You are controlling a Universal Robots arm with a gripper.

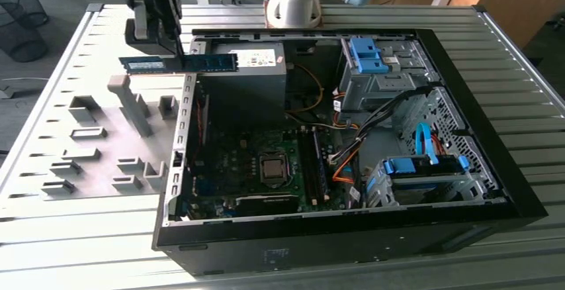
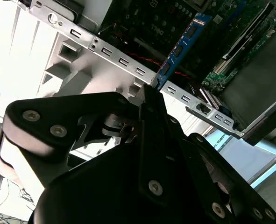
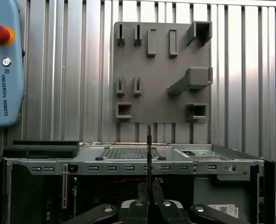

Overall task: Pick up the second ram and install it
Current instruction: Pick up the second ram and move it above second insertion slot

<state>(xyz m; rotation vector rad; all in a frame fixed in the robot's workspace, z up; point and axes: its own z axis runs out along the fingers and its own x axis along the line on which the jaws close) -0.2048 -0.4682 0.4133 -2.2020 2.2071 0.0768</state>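
The second ram (image 1: 181, 63), a thin blue-green stick with dark chips, hangs level in the air, and my gripper (image 1: 176, 53) is shut on its middle. In the exterior view it is at the far left, crossing above the open computer case's side wall (image 1: 187, 124), one end over the grey fixture plate and the other over the power supply (image 1: 251, 71). The second wrist view shows the ram (image 2: 182, 46) running out from my gripper (image 2: 149, 95) above the motherboard (image 2: 147, 23). In the first wrist view the ram (image 3: 148, 149) is edge-on, rising from my gripper (image 3: 149, 192).
The motherboard (image 1: 264, 164) lies in the case floor, with long memory slots (image 1: 311, 164) beside the processor socket. Blue drive-bay clips (image 1: 366, 55) and orange cables (image 1: 345, 164) fill the exterior view's right. The grey fixture plate (image 1: 88, 144) with raised blocks lies left of the case. A teach pendant (image 3: 4, 65) rests on the table.
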